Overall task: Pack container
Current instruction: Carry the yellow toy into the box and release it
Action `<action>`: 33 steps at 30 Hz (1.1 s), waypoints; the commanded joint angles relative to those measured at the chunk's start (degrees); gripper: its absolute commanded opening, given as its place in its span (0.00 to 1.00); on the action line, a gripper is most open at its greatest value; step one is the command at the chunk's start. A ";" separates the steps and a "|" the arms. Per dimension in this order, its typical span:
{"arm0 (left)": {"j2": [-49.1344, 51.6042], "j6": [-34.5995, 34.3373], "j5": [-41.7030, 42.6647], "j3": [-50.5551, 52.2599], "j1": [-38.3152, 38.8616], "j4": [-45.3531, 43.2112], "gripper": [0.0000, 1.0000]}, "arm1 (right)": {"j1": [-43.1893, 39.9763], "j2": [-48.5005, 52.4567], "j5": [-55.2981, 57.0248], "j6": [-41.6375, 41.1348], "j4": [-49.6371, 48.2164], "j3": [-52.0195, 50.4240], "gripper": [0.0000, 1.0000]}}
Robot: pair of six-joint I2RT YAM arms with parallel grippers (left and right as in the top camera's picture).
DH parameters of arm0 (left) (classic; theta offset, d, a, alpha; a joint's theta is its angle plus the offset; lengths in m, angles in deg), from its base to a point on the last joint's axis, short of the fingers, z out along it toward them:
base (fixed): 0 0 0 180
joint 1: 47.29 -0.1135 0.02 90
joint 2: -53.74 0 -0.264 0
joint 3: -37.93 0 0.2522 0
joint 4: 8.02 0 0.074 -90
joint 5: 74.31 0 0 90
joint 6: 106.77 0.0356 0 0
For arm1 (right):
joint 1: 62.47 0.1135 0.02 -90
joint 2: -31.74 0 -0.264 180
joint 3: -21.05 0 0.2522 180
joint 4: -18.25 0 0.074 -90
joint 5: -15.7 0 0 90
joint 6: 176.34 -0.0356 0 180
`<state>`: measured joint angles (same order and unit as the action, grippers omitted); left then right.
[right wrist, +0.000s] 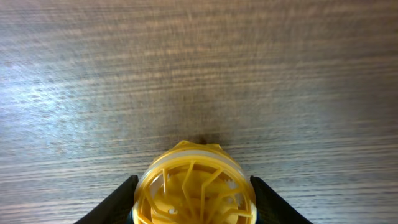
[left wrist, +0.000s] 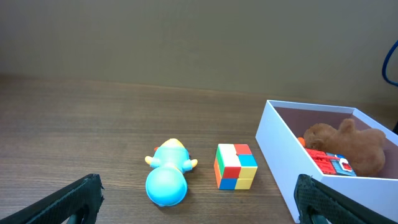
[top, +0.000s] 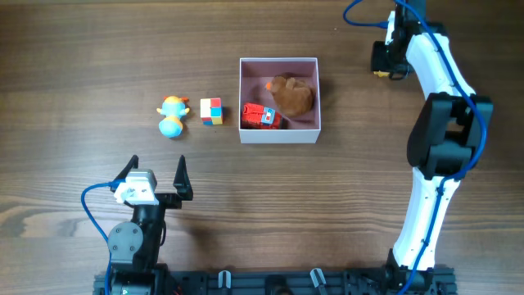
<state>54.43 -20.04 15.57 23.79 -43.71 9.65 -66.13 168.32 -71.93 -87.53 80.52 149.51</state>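
Observation:
The container (top: pixel 278 135) is a square white box with a dusty-pink inside, at the table's middle. It holds a brown plush toy (top: pixel 292 95) and a red toy (top: pixel 261 116); it also shows in the left wrist view (left wrist: pixel 280 149). A blue duck toy (top: pixel 172 115) and a colour cube (top: pixel 211 111) lie left of it. My left gripper (top: pixel 156 179) is open and empty, near the front edge, apart from the toys. My right gripper (top: pixel 383 64) is at the far right, shut on a yellow round toy (right wrist: pixel 196 190).
Bare wood table lies around the box. The right arm's white body (top: pixel 438 123) runs from the front right edge to the back right.

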 commanded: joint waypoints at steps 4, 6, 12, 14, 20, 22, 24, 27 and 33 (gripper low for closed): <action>-0.52 0.94 1.11 0.07 -0.55 0.46 1.00 | 8.37 -13.25 -1.16 2.71 7.91 6.93 0.42; -0.52 0.94 1.11 0.07 -0.55 0.46 1.00 | 14.12 -17.22 -1.16 2.69 9.16 6.93 0.43; -0.52 0.94 1.11 0.07 -0.55 0.46 1.00 | 27.98 -18.60 -1.16 0.87 10.54 6.71 0.43; -0.52 0.94 1.14 0.07 -0.55 0.46 1.00 | 30.88 -17.88 -1.16 -0.48 10.78 6.69 0.44; -0.52 0.94 1.11 0.07 -0.55 0.46 1.00 | 34.91 -12.07 -2.16 -0.92 10.91 6.69 0.48; -0.52 0.94 1.11 0.07 -0.55 0.46 1.00 | 34.91 -9.14 -3.15 -0.85 9.70 6.69 0.48; -0.52 0.94 1.11 0.07 -0.55 0.46 1.00 | 34.91 -7.10 -3.08 -0.66 8.74 6.69 0.49; -0.52 0.94 1.11 0.07 -0.55 0.46 1.00 | 34.88 -4.72 -3.10 -0.66 7.80 6.69 0.52; -0.52 0.94 1.14 0.07 -0.55 0.46 1.00 | 34.86 -3.58 -2.21 -0.31 4.81 6.69 0.58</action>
<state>54.43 -20.04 15.57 23.79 -43.71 9.62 -31.16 163.70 -74.27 -87.62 86.29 155.83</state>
